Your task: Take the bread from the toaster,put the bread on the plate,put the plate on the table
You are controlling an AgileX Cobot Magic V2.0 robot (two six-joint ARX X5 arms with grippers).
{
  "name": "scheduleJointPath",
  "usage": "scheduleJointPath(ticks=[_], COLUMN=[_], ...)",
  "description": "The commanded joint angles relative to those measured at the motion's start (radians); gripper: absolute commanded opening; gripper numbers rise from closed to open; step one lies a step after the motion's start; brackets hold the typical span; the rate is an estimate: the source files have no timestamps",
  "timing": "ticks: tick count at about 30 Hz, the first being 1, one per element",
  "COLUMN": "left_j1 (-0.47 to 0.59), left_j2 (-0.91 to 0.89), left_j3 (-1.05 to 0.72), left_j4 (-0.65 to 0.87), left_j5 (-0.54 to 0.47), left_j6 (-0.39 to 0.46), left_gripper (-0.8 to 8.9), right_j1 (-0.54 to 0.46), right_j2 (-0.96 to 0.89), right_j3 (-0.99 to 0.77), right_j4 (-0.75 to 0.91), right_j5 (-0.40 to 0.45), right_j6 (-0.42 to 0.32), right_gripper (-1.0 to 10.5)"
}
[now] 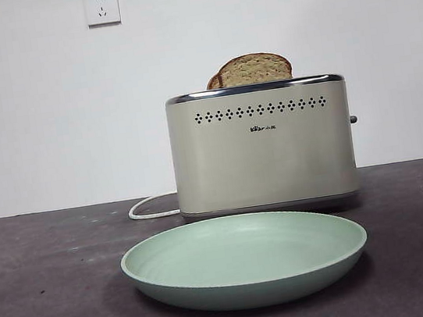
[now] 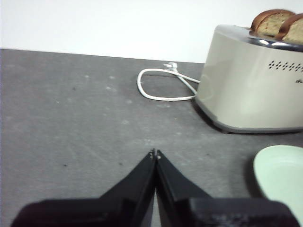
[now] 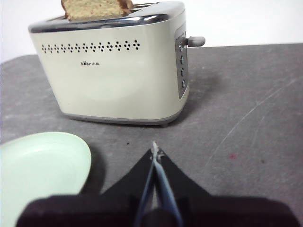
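The cream toaster [image 1: 262, 147] stands upright at the middle of the table [image 1: 49, 292]. The bread [image 1: 256, 69] pokes up from its slot nearest the holed face, with a second slice [image 1: 213, 82] edging out behind it. The mint-green plate [image 1: 245, 256] lies flat and bare on the table just in front of the toaster. My left gripper [image 2: 155, 153] hovers shut over bare table, off to the toaster's [image 2: 251, 85] cord side. My right gripper [image 3: 155, 151] is shut too, low near the toaster's [image 3: 113, 80] lever end, beside the plate [image 3: 38, 170]. Neither gripper shows in the front view.
A white cord [image 2: 161, 85] loops on the table behind the toaster's left end. The toaster's lever knob [image 3: 196, 41] sticks out on its right end. A white wall with two sockets [image 1: 101, 7] closes the back.
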Motion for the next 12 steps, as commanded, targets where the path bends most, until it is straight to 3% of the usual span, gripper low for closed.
scheduleJointPath(ticks=[1, 7, 12], left_j1=[0.002, 0.002, 0.002], left_j2=[-0.003, 0.001, 0.030], left_j3=[0.013, 0.125, 0.253], left_j4=[0.009, -0.055, -0.132], left_j5=[0.042, 0.066, 0.086], left_j6=[-0.061, -0.094, -0.094], left_gripper=[-0.07, -0.07, -0.07], right_j1=[0.001, 0.001, 0.002], right_j2=[0.003, 0.053, 0.152], right_j3=[0.002, 0.084, 0.206], right_j4=[-0.008, -0.014, -0.040], right_j5=[-0.003, -0.006, -0.076], right_j6=[0.116, 0.172, 0.180], right_gripper=[-0.1, -0.1, -0.1])
